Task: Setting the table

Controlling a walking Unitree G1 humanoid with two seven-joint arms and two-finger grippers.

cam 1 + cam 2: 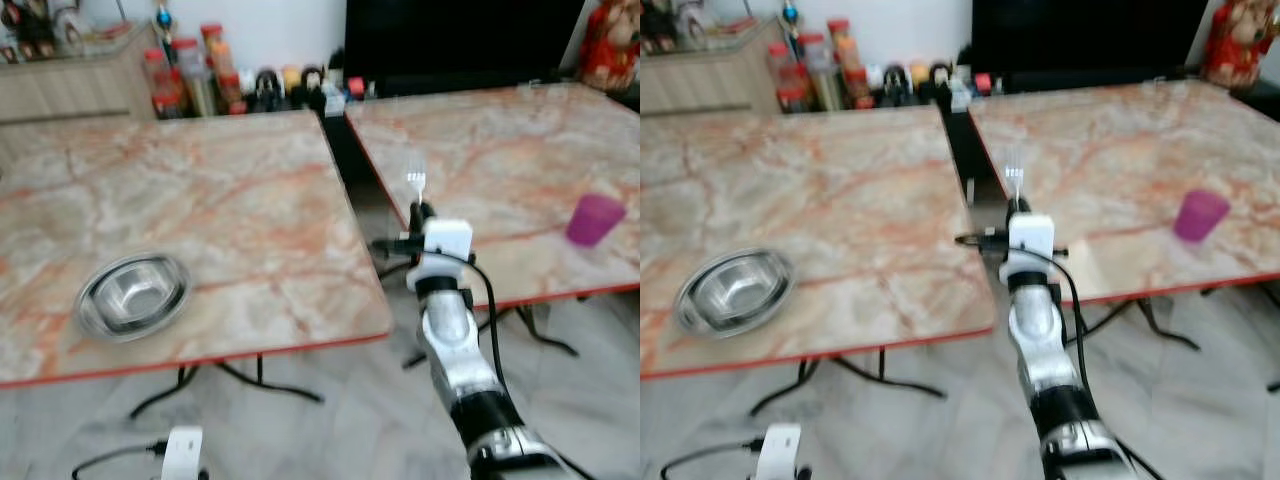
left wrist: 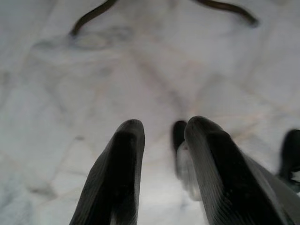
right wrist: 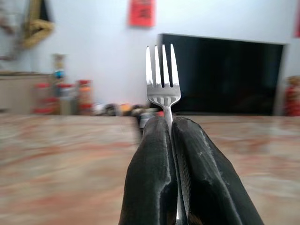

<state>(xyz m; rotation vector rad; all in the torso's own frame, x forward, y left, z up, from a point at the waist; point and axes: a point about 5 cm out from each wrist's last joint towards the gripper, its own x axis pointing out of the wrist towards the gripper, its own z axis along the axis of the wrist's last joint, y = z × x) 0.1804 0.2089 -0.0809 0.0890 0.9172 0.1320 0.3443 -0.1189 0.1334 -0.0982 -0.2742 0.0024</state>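
My right gripper [image 1: 419, 208] is shut on a silver fork [image 1: 415, 181], tines pointing up and away, held well above table height, near the gap between two marble-topped tables. In the right wrist view the fork [image 3: 163, 77] rises from between the two black fingers [image 3: 152, 173]. A steel bowl [image 1: 133, 293] sits near the front left of the left table [image 1: 230, 190]. A purple cup [image 1: 595, 219] stands near the front edge of the right table [image 1: 500, 150]. My left gripper [image 2: 161, 133] hangs low over the pale floor, its fingers slightly apart and holding nothing.
Bottles and jars [image 1: 200, 75] line the wall behind the tables, beside a wooden cabinet [image 1: 70, 85] and a dark screen [image 1: 460, 40]. Black table legs [image 1: 230, 380] stand on the marble floor. A narrow gap separates the two tables.
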